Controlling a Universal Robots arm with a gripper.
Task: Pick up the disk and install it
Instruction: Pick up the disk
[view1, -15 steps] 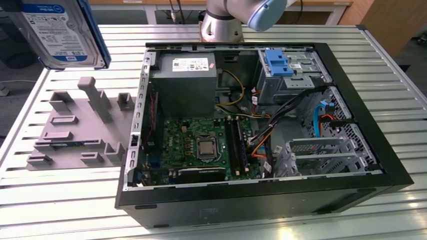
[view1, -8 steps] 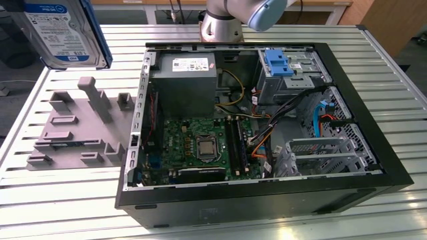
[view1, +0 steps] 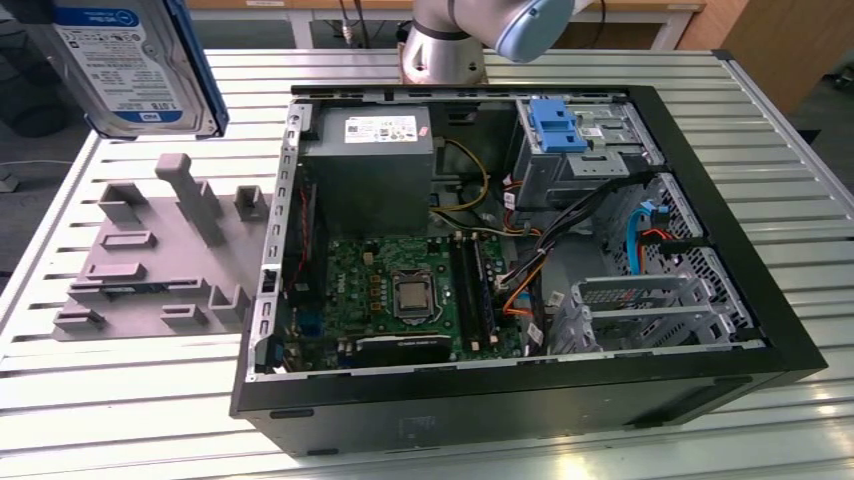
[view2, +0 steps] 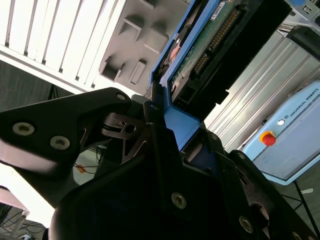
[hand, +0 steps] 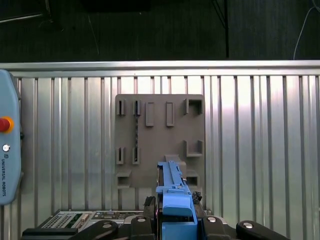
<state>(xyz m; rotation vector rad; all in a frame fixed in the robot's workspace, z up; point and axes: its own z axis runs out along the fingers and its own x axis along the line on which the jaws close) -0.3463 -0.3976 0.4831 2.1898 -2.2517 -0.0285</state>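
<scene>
I'm reading this as the pick-up done and the install not yet begun. The slatted table (view1: 120, 380) is carrying everything, and the open computer case (view1: 534, 405) is lying on it on its side, well apart from the fingers. Nothing of the gripper is reaching into it. A lone blue bracket (view1: 558, 125) is sitting in the case's upper bay, also far from the fingers. The grey fixture plate (hand: 160, 135) is resting on the table outside the case, below the fingers in the first wrist view, and none of its slots that I can see is holding a drive.

The disk (view1: 127, 60) is hanging in the air clear of both plate and table, label facing the exterior view. In the second wrist view the gripper (view2: 162, 112) is clamping its fingers on the blue carrier edge, with the drive's green board side jutting out past them. So lifting is complete, I judge, and the carry to the case and the seating are what is left.
</scene>
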